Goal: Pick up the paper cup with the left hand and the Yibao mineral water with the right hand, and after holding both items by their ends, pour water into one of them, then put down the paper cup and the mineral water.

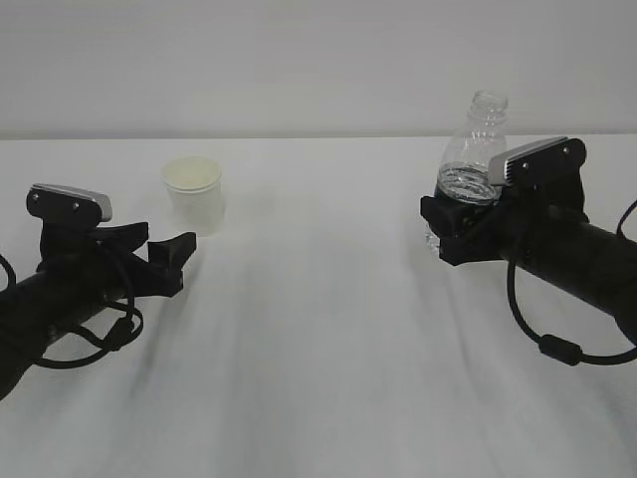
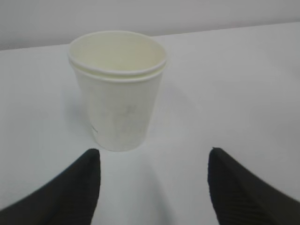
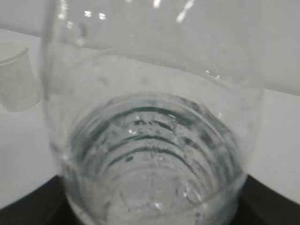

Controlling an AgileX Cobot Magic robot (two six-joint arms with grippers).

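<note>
Exterior view: left hand (image 1: 171,261) low, jaws toward paper cup (image 1: 194,194).

Soft, even room light washes the white table (image 1: 318,329) pale, with only faint grey shadows. Small highlights glint on the Yibao mineral water (image 3: 154,140), which fills the right wrist view, blurred between the jaws. The paper cup (image 2: 117,89) just beyond the left jaws looks slightly soft.
</note>
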